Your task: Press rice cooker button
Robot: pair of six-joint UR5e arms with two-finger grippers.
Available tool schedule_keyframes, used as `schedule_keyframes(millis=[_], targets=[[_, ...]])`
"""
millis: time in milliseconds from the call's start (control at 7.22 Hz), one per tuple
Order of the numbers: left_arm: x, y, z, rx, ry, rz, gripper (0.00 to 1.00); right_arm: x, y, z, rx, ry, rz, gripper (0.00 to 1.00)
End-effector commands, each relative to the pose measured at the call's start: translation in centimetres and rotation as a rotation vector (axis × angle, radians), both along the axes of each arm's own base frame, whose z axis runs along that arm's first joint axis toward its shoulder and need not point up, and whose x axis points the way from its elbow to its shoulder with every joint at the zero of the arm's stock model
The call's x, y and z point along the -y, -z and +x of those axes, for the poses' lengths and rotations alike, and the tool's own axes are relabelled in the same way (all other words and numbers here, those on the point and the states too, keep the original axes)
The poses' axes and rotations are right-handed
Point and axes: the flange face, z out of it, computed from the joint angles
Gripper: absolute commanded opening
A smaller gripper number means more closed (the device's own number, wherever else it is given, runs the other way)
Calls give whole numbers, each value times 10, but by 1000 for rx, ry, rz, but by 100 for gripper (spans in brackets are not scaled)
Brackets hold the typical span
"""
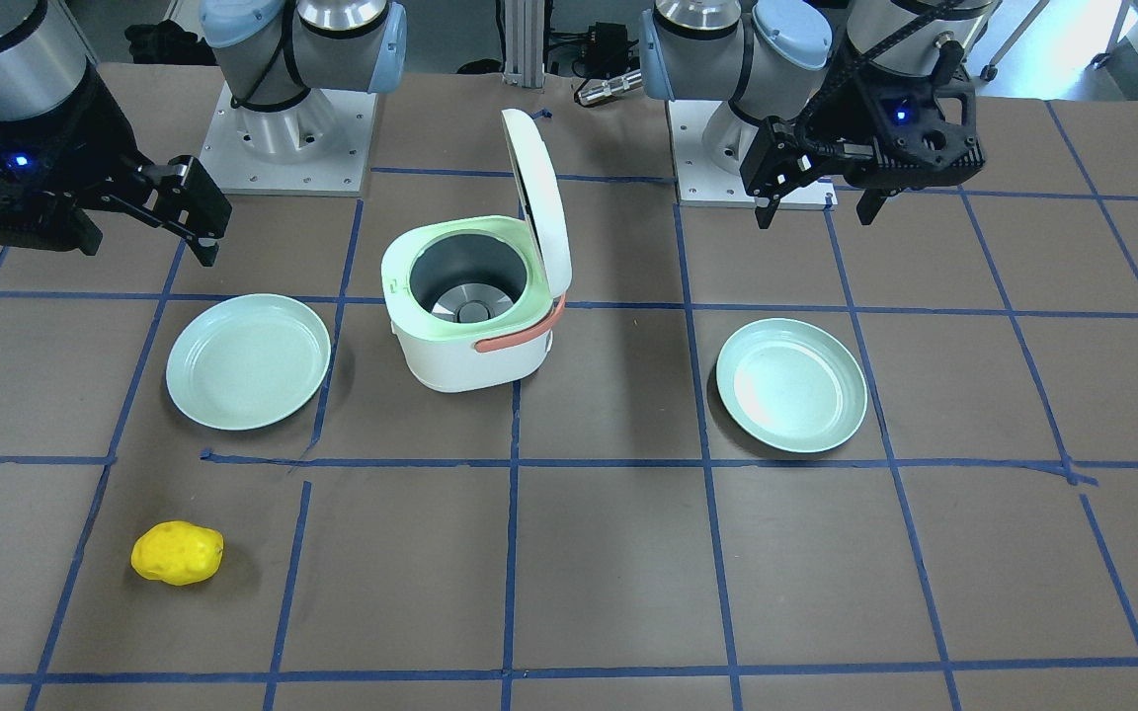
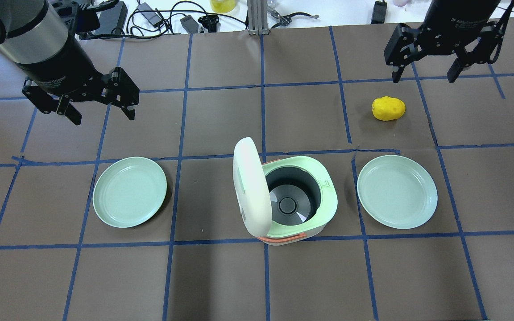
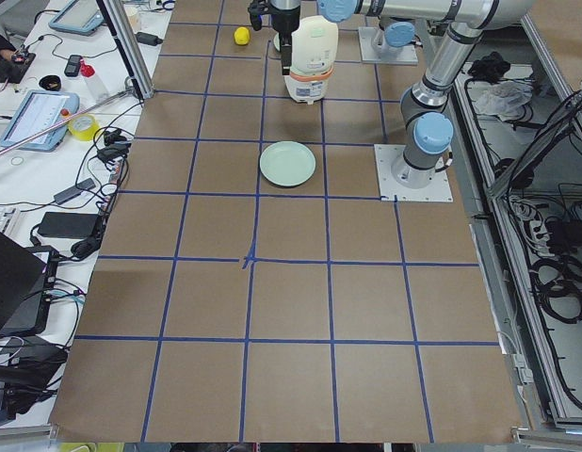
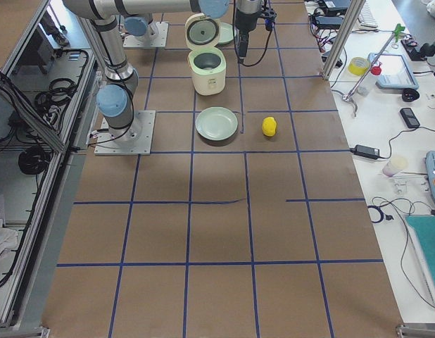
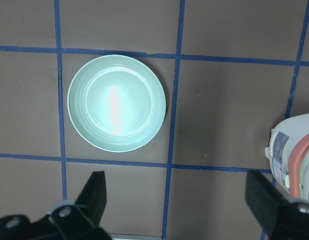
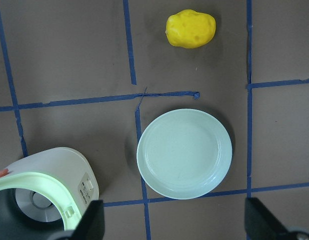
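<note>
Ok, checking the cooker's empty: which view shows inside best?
Overhead exterior: shows most of the heating plate in the rice cooker, bare. Front-facing sees less; right wrist, a sliver; left wrist, only outside; side views, tiny.

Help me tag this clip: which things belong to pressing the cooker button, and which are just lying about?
Job: cooker, its raised lid, the faint button on it, left gripper, right gripper, both open.
Lying about: left plate, right plate, yellow lump.
</note>
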Motion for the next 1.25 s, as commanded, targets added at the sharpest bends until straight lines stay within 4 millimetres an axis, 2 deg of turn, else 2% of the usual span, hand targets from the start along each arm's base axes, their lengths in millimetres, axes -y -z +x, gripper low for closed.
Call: schedule_keyframes(millis=[0, 1108], targets=[[0, 0, 0, 0, 0, 0, 100, 0, 0, 0, -2, -2, 1, 100], [0, 0, 0, 0, 0, 0, 100, -2, 1, 9, 23, -14, 5, 100]])
